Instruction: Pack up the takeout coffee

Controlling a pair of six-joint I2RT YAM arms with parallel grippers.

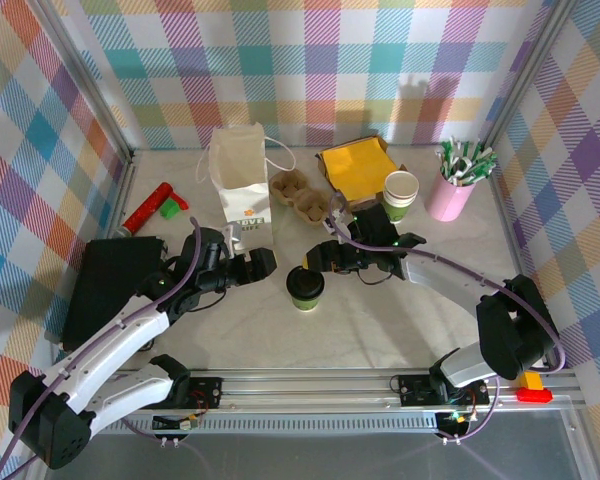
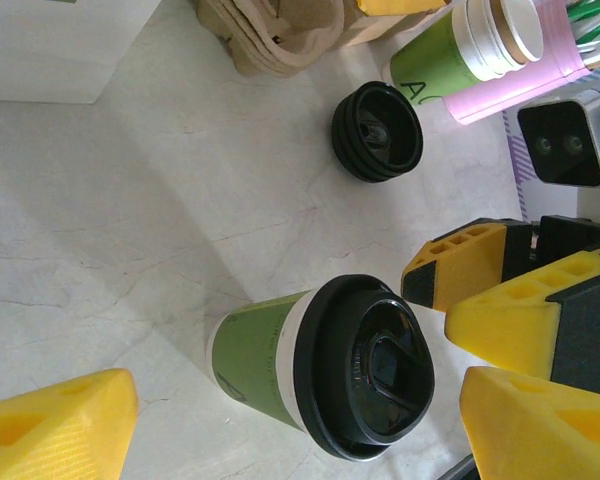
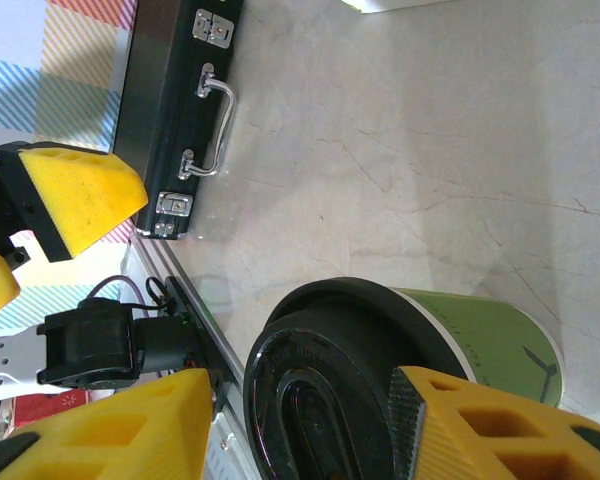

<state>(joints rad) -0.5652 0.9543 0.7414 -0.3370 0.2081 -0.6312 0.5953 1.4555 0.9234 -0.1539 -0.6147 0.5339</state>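
The takeout coffee (image 1: pixel 305 288) stands upright in the middle of the table, a white and green paper cup with a black lid on it. In the left wrist view the cup (image 2: pixel 270 360) lies ahead between the wide-apart fingers of my open left gripper (image 2: pixel 298 400), which stops short of it (image 1: pixel 263 263). My right gripper (image 1: pixel 322 256) hovers at the cup's far-right side, open. In the right wrist view its fingers (image 3: pixel 302 400) straddle the black lid (image 3: pixel 330 400) from above, and one pad overlaps the rim.
A white paper bag (image 1: pixel 242 185) stands open behind the left gripper. A cardboard cup carrier (image 1: pixel 298 192), a yellow napkin box (image 1: pixel 358 168), stacked cups (image 1: pixel 400 193) and a pink cup of sticks (image 1: pixel 452 190) line the back. Spare black lids (image 2: pixel 377 130) lie nearby. A black case (image 1: pixel 105 285) sits left.
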